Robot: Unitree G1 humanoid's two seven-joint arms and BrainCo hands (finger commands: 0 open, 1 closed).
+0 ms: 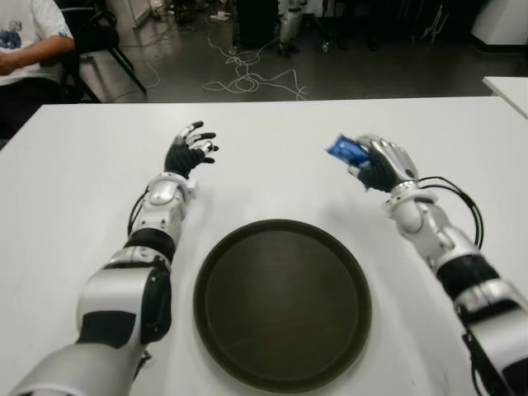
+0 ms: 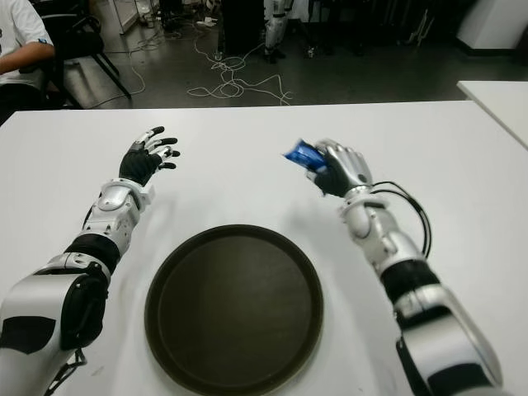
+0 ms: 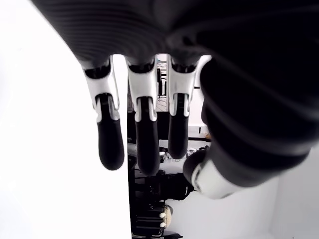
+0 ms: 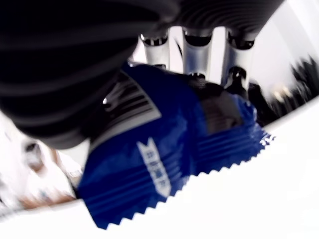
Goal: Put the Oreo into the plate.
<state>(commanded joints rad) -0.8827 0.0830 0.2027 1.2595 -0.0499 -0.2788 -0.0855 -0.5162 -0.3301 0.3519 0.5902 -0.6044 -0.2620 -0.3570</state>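
We see lab: white table (image 1: 272, 132), loose cables (image 1: 247, 78) across dark floor (image 1: 371, 74), seated person (image 1: 25, 49) at edge, equipment stands behind.

Right hand (image 1: 381, 163) raised, fingers (image 4: 195, 57) curled closed in a grasp; left hand (image 1: 188, 150) extended forward, fingers (image 3: 110, 137) loosely spread

The plate (image 1: 282, 305) lies on the counter (image 1: 74, 190), near the robot, between its two arms. Beyond it to the left is the left hand (image 1: 188, 150). Beyond it to the right, the right hand (image 1: 381, 163) holds the Oreo (image 1: 344, 151) above the counter.
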